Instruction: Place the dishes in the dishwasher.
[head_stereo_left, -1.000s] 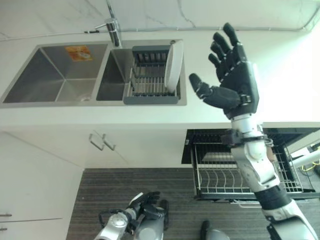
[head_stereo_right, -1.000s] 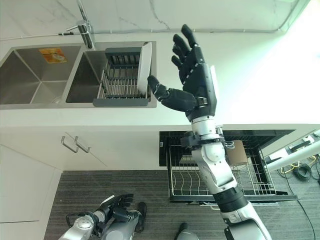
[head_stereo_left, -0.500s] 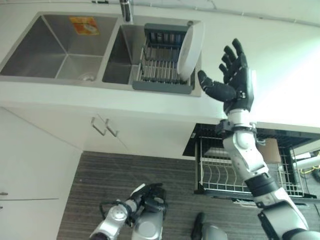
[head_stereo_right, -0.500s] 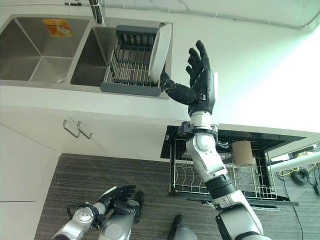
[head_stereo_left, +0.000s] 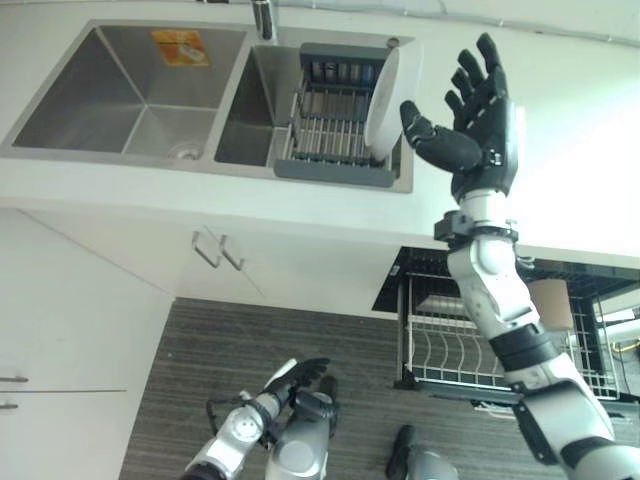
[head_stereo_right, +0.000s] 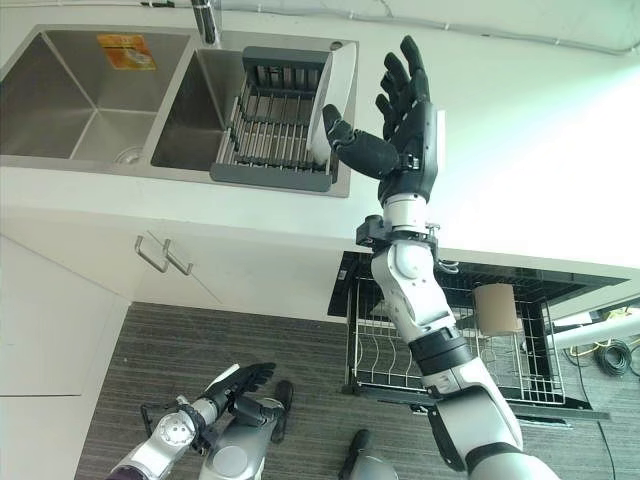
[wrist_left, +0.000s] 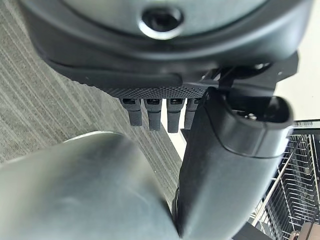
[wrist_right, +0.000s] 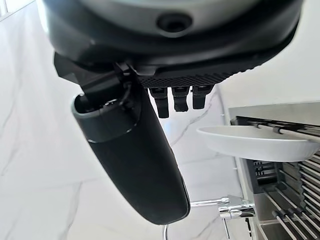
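A white plate (head_stereo_left: 383, 96) stands on edge at the right end of a grey drying rack (head_stereo_left: 330, 125) set in the right sink basin. My right hand (head_stereo_left: 480, 125) is raised over the counter just right of the plate, open, fingers spread and thumb reaching toward the plate without touching it. In the right wrist view the plate (wrist_right: 255, 142) lies past the straight fingers (wrist_right: 181, 99). The open dishwasher rack (head_stereo_left: 470, 345) sits pulled out below the counter. My left hand (head_stereo_left: 290, 378) hangs low near the floor, open and holding nothing.
A double steel sink (head_stereo_left: 130, 95) with a tap (head_stereo_left: 264, 18) fills the counter's left. White cabinet doors with handles (head_stereo_left: 220, 255) stand below it. A brown cup (head_stereo_right: 497, 308) rests in the dishwasher rack. Bare white counter (head_stereo_left: 580, 150) stretches to the right.
The camera shifted, so the scene sits a little higher and to the right. My right hand has come down and moved closer to the plate, thumb nearer its rim. The left hand stays low.
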